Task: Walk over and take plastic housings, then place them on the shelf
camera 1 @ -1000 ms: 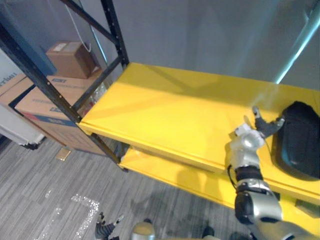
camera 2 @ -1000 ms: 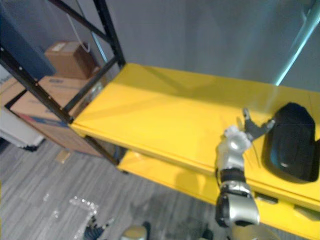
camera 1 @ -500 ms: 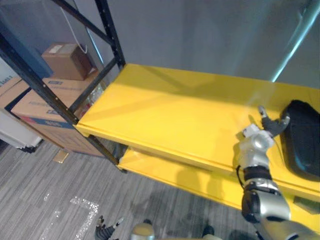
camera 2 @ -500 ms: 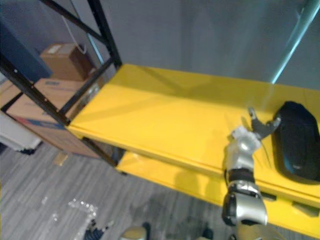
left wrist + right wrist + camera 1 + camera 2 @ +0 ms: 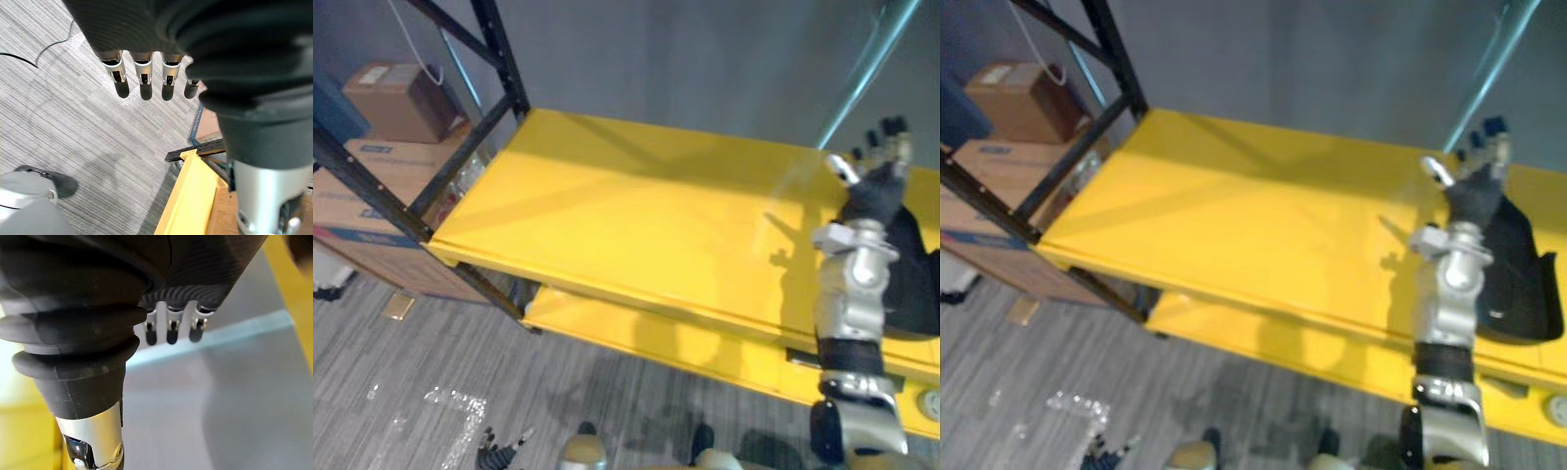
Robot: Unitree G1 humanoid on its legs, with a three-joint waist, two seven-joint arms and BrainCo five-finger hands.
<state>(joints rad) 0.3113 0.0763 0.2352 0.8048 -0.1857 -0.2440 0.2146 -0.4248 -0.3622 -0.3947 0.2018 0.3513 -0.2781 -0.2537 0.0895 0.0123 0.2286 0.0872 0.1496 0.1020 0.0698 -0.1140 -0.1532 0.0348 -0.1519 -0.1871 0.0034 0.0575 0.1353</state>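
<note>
Above the yellow shelf (image 5: pixel 636 215), the right hand (image 5: pixel 873 186) spreads empty beside the black plastic housing (image 5: pixel 1523 284); the left hand (image 5: pixel 142 73) hangs straight-fingered over the floor.

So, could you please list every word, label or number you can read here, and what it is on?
No text is legible.
Small cardboard box: white label, too blurred to read.
Large cardboard box: blue label and blue print, too blurred to read.
Plastic housing: small pale mark, too small to read.
Yellow shelf: no text.
</note>
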